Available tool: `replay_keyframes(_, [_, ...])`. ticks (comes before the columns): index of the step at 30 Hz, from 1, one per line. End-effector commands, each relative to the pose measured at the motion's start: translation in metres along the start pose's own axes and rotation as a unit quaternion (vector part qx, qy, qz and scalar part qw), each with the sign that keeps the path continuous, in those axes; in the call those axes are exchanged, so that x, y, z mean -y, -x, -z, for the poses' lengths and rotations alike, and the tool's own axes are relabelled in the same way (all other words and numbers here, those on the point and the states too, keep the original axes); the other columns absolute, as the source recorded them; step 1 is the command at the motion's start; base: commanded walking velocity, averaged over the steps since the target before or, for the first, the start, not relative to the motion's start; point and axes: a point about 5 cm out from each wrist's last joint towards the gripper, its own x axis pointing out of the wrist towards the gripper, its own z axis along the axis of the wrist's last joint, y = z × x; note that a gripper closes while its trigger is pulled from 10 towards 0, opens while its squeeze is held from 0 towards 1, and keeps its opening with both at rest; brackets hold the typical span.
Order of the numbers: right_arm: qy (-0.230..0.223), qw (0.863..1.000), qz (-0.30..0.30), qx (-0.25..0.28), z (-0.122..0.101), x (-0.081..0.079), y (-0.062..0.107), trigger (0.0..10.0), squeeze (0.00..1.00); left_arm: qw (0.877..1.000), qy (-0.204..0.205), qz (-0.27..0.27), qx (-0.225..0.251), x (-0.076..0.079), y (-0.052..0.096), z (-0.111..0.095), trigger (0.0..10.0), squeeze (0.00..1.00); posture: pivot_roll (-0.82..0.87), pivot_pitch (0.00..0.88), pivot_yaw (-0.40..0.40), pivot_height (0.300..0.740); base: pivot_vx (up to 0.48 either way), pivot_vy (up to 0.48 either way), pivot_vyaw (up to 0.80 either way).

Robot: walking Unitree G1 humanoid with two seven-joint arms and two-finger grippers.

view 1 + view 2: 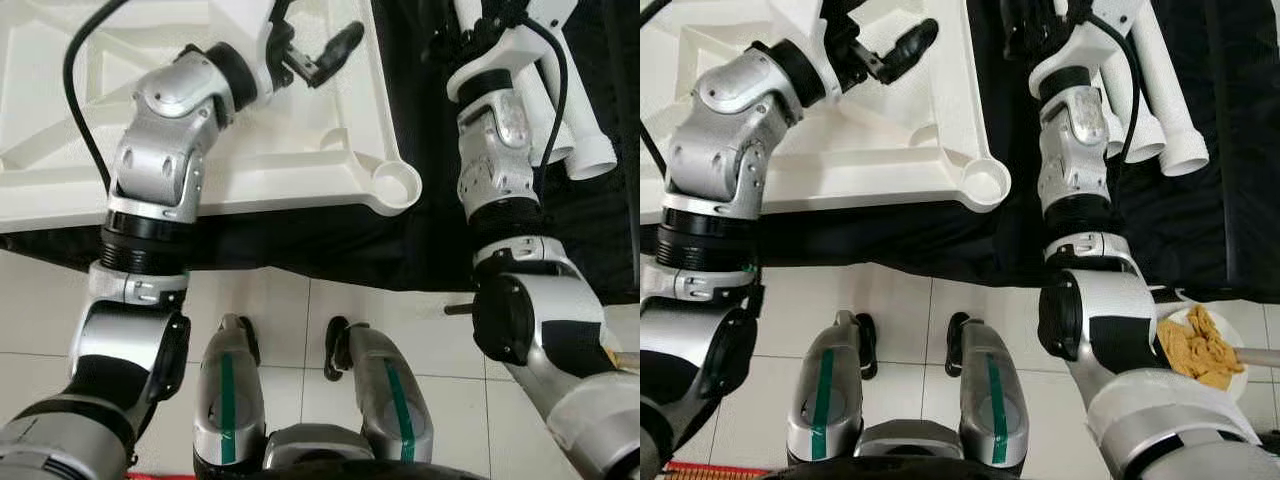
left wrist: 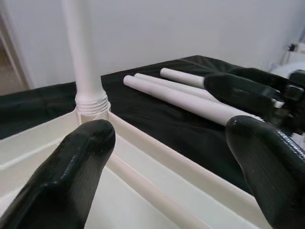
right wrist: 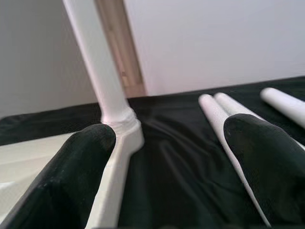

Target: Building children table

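The left gripper (image 1: 318, 52) hovers wide open over the upturned white tabletop (image 1: 300, 150); the right gripper (image 3: 167, 157), also wide, is beside the loose white legs (image 1: 1160, 120) on the black cloth (image 1: 420, 240).

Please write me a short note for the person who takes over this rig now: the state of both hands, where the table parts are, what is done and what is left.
Left hand: open, holds nothing, over the upturned table top.
Right hand: open, holds nothing, over the black cloth near the loose legs.
Done: one leg stands in a far corner socket; some thread shows at its base, so it may need tightening.
Left: three legs lie on the cloth to the right of the top. The near right socket is empty. Pick up a leg and screw it in, then do the rest.
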Motion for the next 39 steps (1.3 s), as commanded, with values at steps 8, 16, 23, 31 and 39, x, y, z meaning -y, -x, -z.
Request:
replay_keyframes(8, [0.023,0.999,0.025,-0.028,0.007,0.006,0.009,10.0,1.00,0.963,0.026,-0.266,-0.005,-0.025,0.011,0.014,10.0,0.85,0.09,0.051,-0.067,0.740,0.000,0.000,0.00])
replay_keyframes(16, [0.079,0.991,0.079,-0.067,0.009,0.026,0.015,10.0,0.00,0.938,0.062,-0.341,-0.020,-0.030,0.033,0.031,10.0,0.00,0.10,0.022,-0.070,0.740,0.000,0.000,0.00])
replay_keyframes(23, [0.097,0.985,0.109,-0.090,0.012,0.032,0.021,10.0,0.00,0.931,0.062,-0.360,-0.021,-0.036,0.046,0.034,10.0,0.00,0.11,0.007,-0.077,0.740,0.000,0.000,0.00])
replay_keyframes(31, [0.112,0.971,0.186,-0.097,0.005,0.055,0.024,10.0,0.00,0.926,0.051,-0.374,-0.019,-0.044,0.053,0.031,10.0,0.00,0.10,0.011,-0.070,0.740,0.000,0.000,0.00])
replay_keyframes(39, [0.129,0.958,0.227,-0.117,0.003,0.070,0.026,10.0,0.00,0.941,0.045,-0.337,0.005,-0.027,0.041,0.025,10.0,0.00,0.09,0.007,-0.077,0.740,0.000,0.000,0.00])
